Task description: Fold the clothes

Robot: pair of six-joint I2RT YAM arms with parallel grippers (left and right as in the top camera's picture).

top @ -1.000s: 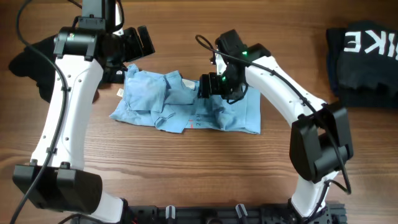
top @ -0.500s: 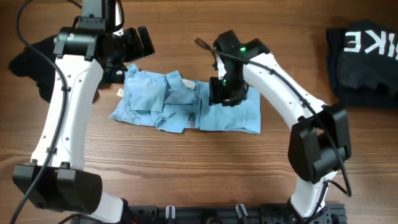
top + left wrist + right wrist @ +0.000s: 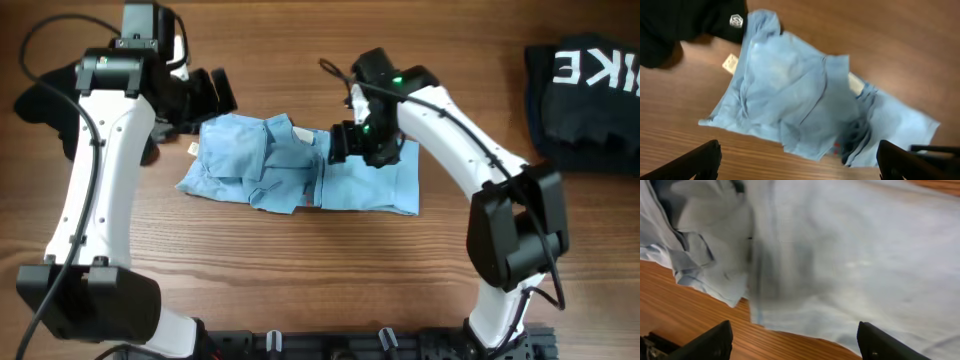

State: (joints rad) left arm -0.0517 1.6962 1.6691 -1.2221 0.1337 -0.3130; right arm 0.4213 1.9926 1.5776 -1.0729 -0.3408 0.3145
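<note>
A light blue garment (image 3: 300, 175) lies partly folded on the wooden table, rumpled on its left half and flat on its right. It lies across the middle of the left wrist view (image 3: 805, 110) and fills the right wrist view (image 3: 850, 255). My left gripper (image 3: 205, 92) is open and empty above the garment's upper left corner; its fingertips (image 3: 695, 162) show at the bottom of its view. My right gripper (image 3: 352, 140) is open and empty over the garment's upper middle, with its fingertips (image 3: 880, 342) spread wide above the cloth.
A black garment (image 3: 50, 100) lies at the left edge behind the left arm, also seen in the left wrist view (image 3: 685, 25). A folded black garment with white letters (image 3: 585, 95) lies at the far right. Bare wood runs along the front.
My right gripper has let go of the garment's right half, which now lies flat. My left gripper has moved a little toward the front.
</note>
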